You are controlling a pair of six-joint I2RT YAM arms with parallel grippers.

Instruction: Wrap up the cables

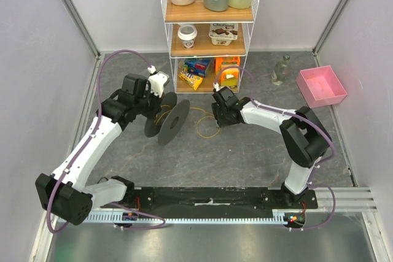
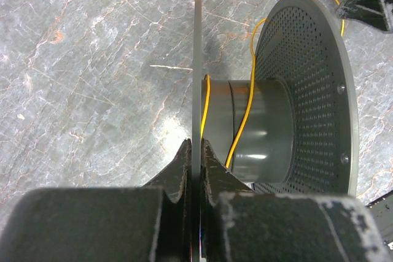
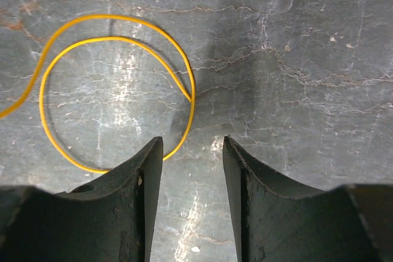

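The thin yellow-orange cable (image 1: 207,128) lies in loose loops on the grey table between the two grippers. One end runs onto the hub of the dark grey spool (image 1: 174,122). My left gripper (image 1: 152,99) is shut on the edge of the spool's near flange (image 2: 198,59) and holds the spool on edge. In the left wrist view the cable (image 2: 242,133) crosses the hub, and the gripper (image 2: 196,151) pinches the thin flange. My right gripper (image 3: 192,145) is open and empty, just above the table. The cable loop (image 3: 192,111) lies just ahead of its left fingertip.
A white wire shelf (image 1: 210,29) with bottles, cups and snack packs stands at the back centre. A pink tray (image 1: 322,85) and a small clear bottle (image 1: 281,70) sit at the back right. Light walls close off the left and right sides.
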